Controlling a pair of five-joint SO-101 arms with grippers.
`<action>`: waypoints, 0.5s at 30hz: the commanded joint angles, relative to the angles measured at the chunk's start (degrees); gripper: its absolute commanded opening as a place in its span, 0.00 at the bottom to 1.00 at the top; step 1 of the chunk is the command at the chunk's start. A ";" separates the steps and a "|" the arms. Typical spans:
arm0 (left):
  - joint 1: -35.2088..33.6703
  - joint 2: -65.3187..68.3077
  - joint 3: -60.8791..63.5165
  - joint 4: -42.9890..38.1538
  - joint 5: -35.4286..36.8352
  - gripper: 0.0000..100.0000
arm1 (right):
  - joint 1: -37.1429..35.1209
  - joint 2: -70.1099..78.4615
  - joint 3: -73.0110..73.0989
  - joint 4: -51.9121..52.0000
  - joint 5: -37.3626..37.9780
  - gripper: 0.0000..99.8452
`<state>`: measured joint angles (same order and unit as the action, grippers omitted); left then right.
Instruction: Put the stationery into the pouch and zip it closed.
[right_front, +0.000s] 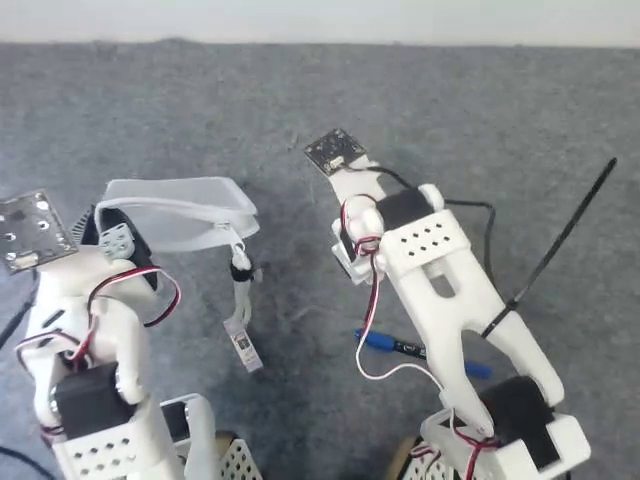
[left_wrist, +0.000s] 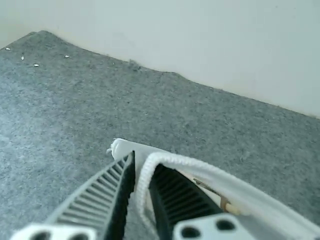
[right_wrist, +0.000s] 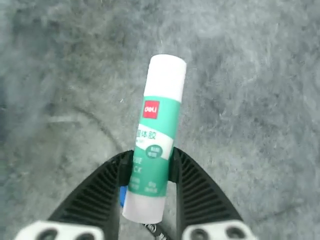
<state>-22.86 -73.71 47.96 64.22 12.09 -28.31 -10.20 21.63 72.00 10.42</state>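
While your left gripper (left_wrist: 141, 167) pinches the rim of the translucent white zip pouch (left_wrist: 210, 175) | your right gripper (right_wrist: 150, 167) clamps the green-and-white glue stick (right_wrist: 159, 125) | blue pen (right_front: 385, 342) lies on grey felt (right_front: 300, 100).

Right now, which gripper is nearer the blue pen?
Right. The right gripper, holding the glue stick, hangs close by the blue pen; the left gripper, clamped on the pouch, is far off.

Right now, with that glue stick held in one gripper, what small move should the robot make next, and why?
Probably carry the right gripper across toward the pouch. It is shut on the glue stick above the grey mat, apart from the pouch, while the left gripper pinches the pouch's rim, seemingly holding its mouth open. The blue pen lies on the mat.
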 joint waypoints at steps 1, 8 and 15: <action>-0.35 -1.49 -1.36 0.00 -0.26 0.01 | 0.66 -1.01 0.44 -4.35 1.41 0.01; -0.44 -1.49 -1.36 0.00 -0.26 0.01 | -0.84 12.35 -5.71 -4.79 1.32 0.01; -1.67 -1.49 -1.27 -0.62 -0.18 0.01 | -1.10 21.05 -11.60 -2.15 1.49 0.02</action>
<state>-24.35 -73.71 47.96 64.22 12.09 -28.84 10.02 15.21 67.96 11.03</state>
